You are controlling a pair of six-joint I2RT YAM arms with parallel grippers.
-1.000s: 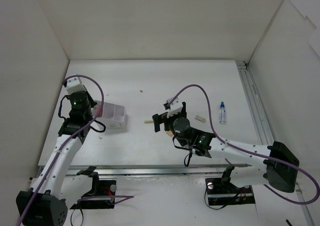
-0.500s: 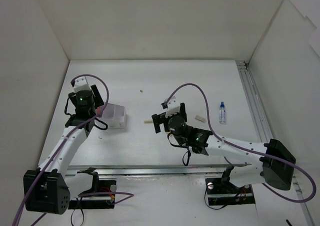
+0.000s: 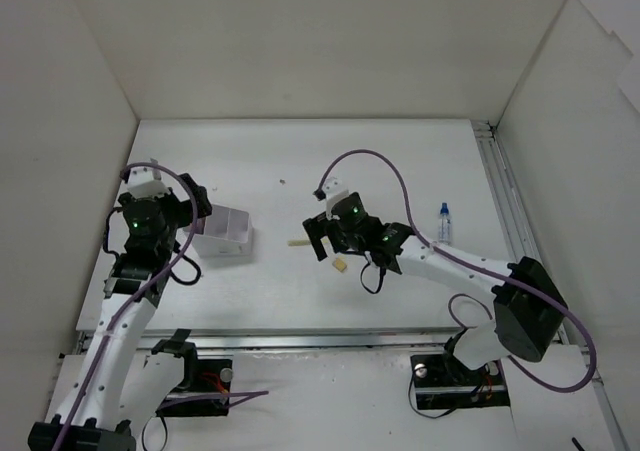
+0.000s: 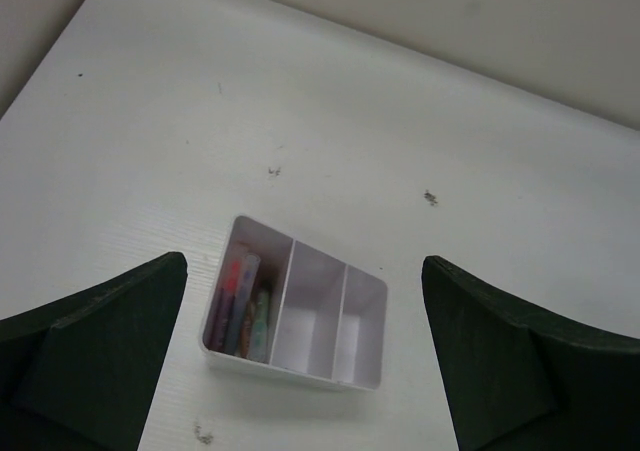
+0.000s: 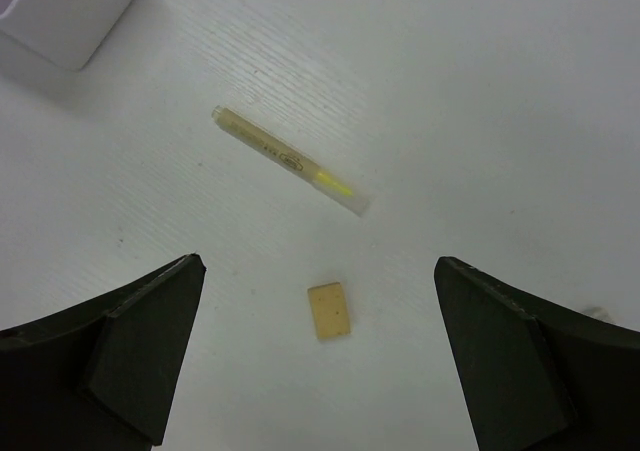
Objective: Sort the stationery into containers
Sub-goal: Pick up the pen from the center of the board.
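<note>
Partly done, I judge: some pens [image 4: 240,296] lie in the left compartment of the box [image 4: 362,376] at the table's [image 3: 300,171] left, its other 2 compartments empty, while the yellow pen [image 5: 290,161] and tan eraser [image 5: 330,311] wait mid-table under the right gripper [image 5: 318,262], which, like the left gripper [image 4: 303,263], is spread and empty.

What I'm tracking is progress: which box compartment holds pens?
In the left wrist view, the leftmost compartment of the box holds pens; the other two look empty.
</note>
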